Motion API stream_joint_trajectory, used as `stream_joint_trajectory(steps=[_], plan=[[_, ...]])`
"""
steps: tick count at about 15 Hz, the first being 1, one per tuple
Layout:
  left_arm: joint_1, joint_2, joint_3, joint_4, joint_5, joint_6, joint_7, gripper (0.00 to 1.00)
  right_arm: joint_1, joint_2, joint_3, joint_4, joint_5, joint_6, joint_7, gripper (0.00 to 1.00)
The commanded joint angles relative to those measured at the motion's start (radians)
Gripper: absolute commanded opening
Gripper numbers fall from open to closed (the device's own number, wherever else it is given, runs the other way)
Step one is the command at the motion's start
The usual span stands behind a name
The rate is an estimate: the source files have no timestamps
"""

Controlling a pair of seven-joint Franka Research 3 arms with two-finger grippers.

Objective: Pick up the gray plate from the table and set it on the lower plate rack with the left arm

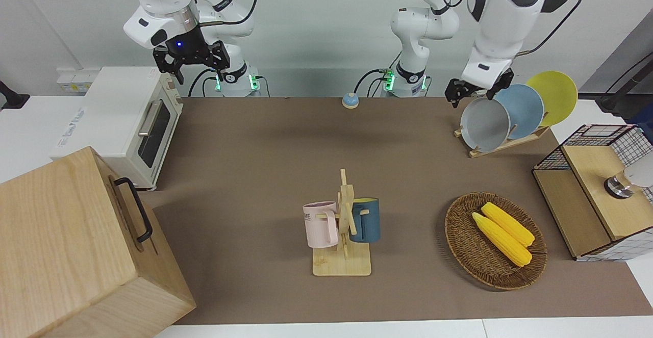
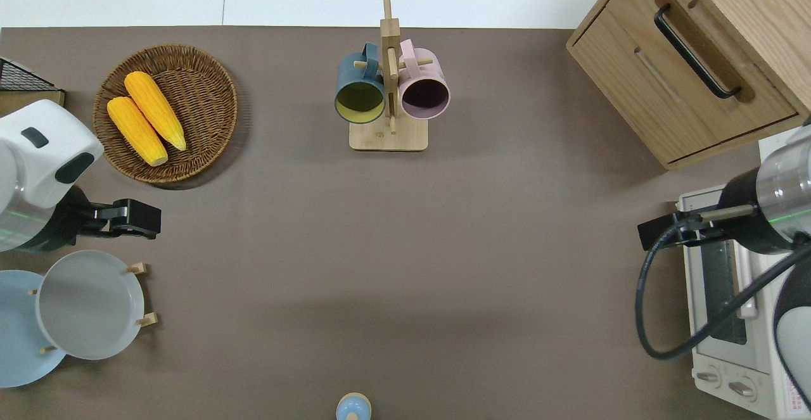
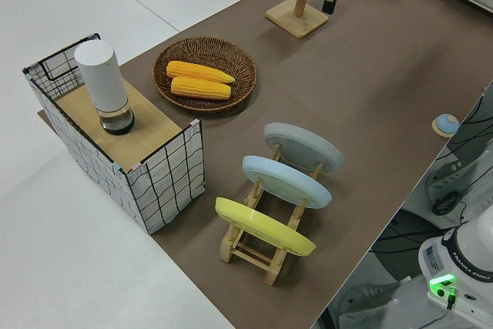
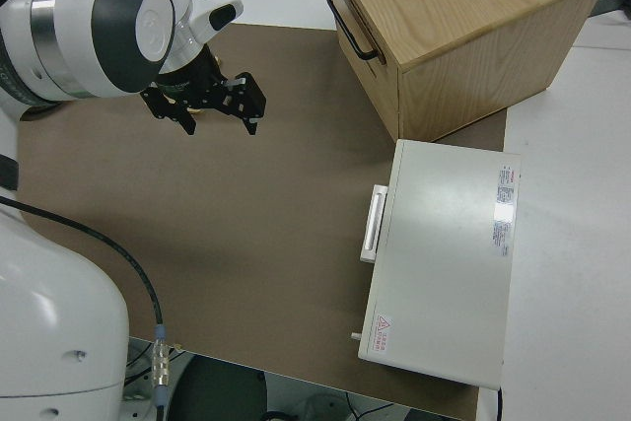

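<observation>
The gray plate (image 1: 484, 124) stands tilted in the slot of the lower plate rack (image 1: 510, 141) that is farthest from the yellow plate; it also shows in the overhead view (image 2: 89, 305) and the left side view (image 3: 303, 146). My left gripper (image 1: 474, 93) is open and empty, raised clear of the plate. In the overhead view the left gripper (image 2: 120, 219) is over the table (image 2: 405, 249) between the rack (image 2: 142, 318) and the basket. My right arm is parked, its gripper (image 1: 191, 65) open.
A sky-blue plate (image 1: 523, 111) and a yellow plate (image 1: 556, 96) stand in the same rack. A wicker basket (image 1: 459, 236) with two corn cobs, a wire crate (image 1: 602, 175), a mug stand (image 1: 343, 226), a toaster oven (image 1: 127, 124) and a wooden cabinet (image 1: 66, 246) stand around.
</observation>
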Motion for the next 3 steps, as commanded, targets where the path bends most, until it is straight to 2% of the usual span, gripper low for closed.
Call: stream_joint_trajectory(steps=[1,3], plan=[[-0.01,-0.026,-0.002,0.05,-0.072,-0.005,0.012,0.99,-0.025,-0.004,0.02,0.007,0.002,-0.015,0.008,0.99],[-0.017,-0.026,0.0,0.054,-0.073,-0.005,0.011,1.0,-0.026,-0.004,0.02,0.007,0.004,-0.015,0.008,0.987]])
